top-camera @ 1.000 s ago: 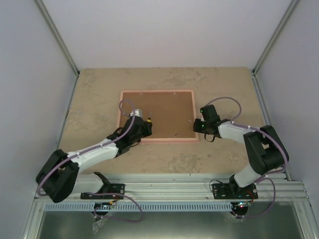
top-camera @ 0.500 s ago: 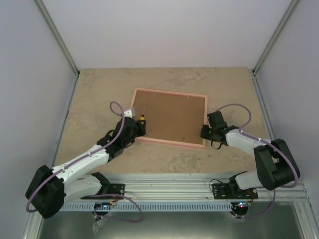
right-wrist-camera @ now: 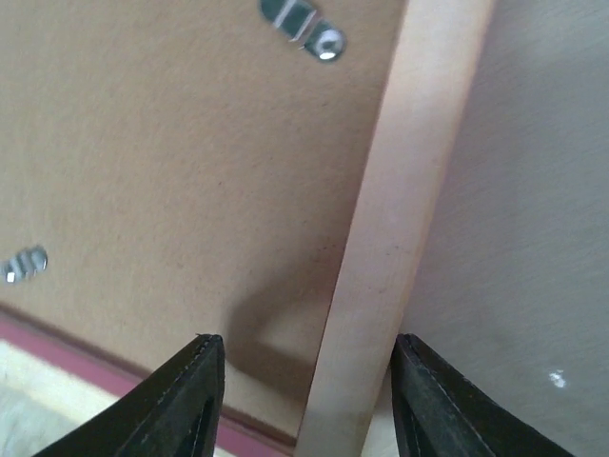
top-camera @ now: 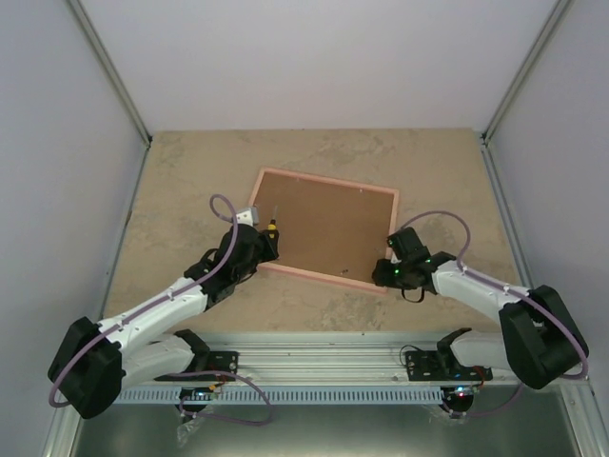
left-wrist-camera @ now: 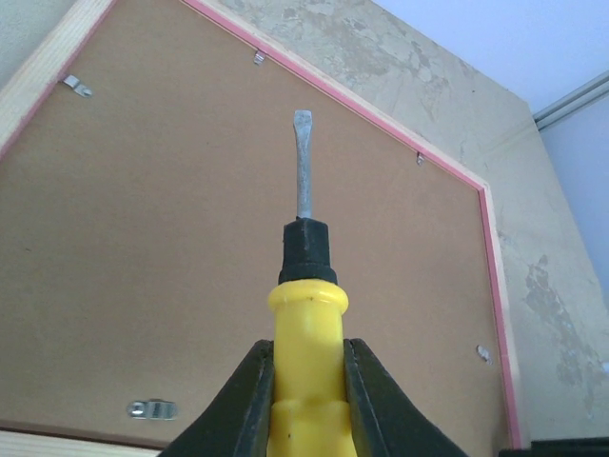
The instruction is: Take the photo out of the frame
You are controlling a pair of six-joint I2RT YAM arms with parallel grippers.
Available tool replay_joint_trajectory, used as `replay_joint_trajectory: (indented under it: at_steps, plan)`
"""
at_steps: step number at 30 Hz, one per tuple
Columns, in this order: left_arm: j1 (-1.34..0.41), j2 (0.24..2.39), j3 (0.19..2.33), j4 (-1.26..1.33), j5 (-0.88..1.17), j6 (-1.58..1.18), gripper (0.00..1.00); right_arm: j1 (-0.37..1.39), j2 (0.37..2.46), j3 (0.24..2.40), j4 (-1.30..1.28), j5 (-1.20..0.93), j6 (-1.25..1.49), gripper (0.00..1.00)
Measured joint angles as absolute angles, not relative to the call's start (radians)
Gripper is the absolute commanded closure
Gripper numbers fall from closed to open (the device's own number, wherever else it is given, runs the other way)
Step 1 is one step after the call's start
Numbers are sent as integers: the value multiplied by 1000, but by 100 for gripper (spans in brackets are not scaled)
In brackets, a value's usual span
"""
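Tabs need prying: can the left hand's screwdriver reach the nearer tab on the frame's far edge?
Probably yes: the screwdriver in the left hand points that way, with only bare backing between blade and tab.

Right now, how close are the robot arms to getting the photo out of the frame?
Done: the frame lies face down, brown back up. In hand: the left gripper holds a yellow-handled screwdriver over it; the right gripper stands open astride the pink edge. To do: the metal clips are still in place, the back is on, the photo is hidden.
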State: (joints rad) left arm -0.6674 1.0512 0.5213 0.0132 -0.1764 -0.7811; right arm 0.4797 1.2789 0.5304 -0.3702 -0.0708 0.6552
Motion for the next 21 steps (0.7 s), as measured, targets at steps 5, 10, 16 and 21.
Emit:
replay_joint_trajectory:
  at_steps: [5,10,16,21]
  plan:
    - [-667,1040,521,13,-174,-778,100,618,1275,530,-377,-122,672,47]
    - [-667,1027,521,6,-174,-773,100,770,1336,567,-343,-146,714,46]
    - [-667,998,521,-30,-181,-759,100,932,1515,704,-268,-165,738,46]
    - [-667,960,521,-53,-195,-754,100,1027,1634,828,-251,-177,723,40]
